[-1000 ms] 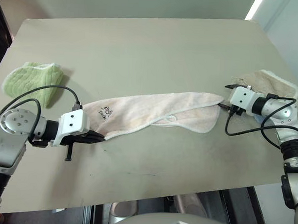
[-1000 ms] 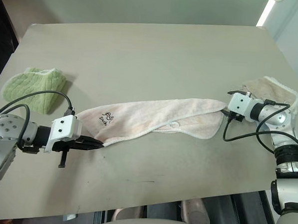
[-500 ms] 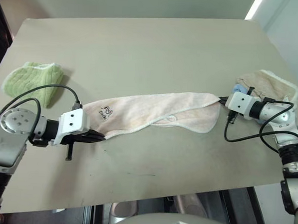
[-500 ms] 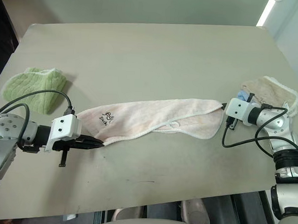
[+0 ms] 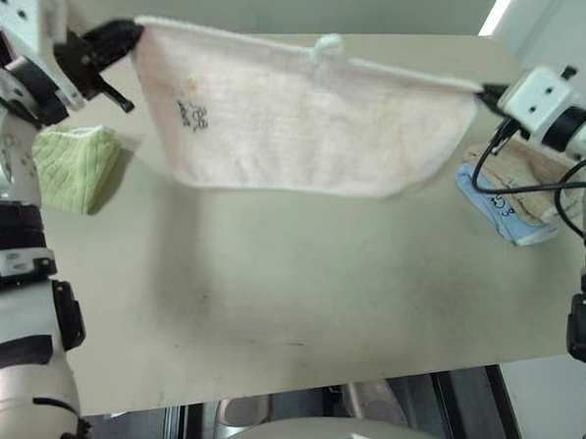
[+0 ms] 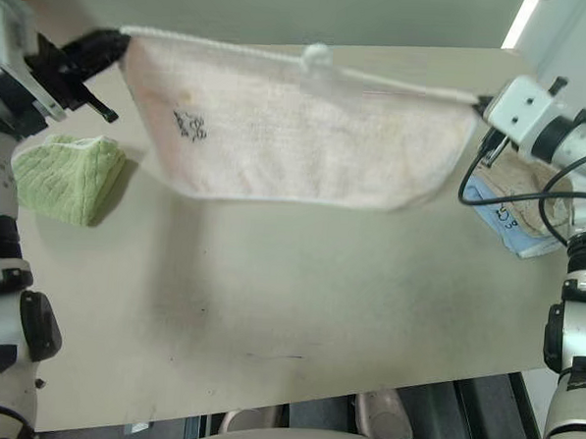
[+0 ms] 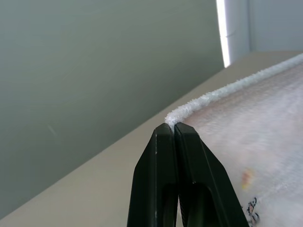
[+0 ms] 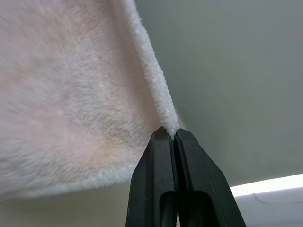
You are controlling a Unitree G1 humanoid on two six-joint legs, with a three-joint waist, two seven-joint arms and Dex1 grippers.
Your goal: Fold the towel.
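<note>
Head views look down; wrist views hug the towel [image 5: 299, 112].

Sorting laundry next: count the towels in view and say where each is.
4. The pink towel hangs stretched between the left gripper and right gripper. The green towel lies on the table's left; beige towel and light blue towel overlap at right.

a folded green towel [image 5: 75, 166] lies on the table [image 5: 300, 279], well apart from beige [image 5: 531, 173] and light blue cloths [image 5: 500, 213].

A beige table [image 5: 299, 289] fills the foreground; a pale wall [image 5: 285, 5] behind; a bright light strip [image 5: 498, 14] upper right.
</note>
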